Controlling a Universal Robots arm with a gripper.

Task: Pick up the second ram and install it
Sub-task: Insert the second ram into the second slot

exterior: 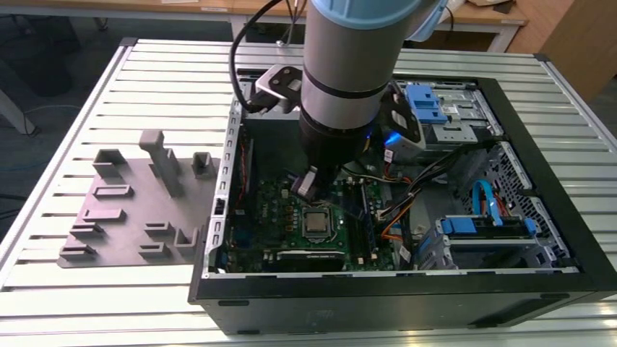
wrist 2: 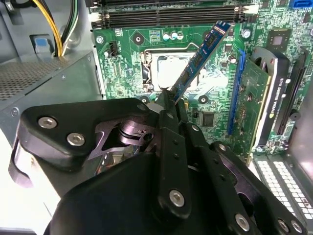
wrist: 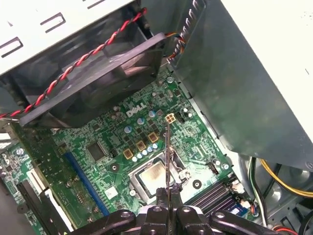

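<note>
The jaws are clamped on the second ram (wrist 2: 200,56), pinching one end of the narrow strip from both flat sides. In the second wrist view the stick reaches out tilted from the jaws over the motherboard (wrist 2: 132,39) and crosses the processor socket (wrist 2: 164,68). Its blue face carries dark chips and small labels, too small to read. In the first wrist view the second ram (wrist: 168,156) shows edge-on, as a thin line over the processor socket (wrist: 151,176). The black memory slots (wrist 2: 171,14) lie to its right, apart from it. A white logo is printed on the board near the case fan (wrist: 93,73). A card (wrist 2: 259,93) beside a blue slot has pale print along its black cover. In the exterior view the arm (exterior: 347,65) reaches down into the open computer case (exterior: 386,289), which lies on the slatted tabletop (exterior: 97,303) beside a grey fixture plate (exterior: 126,217).
</note>
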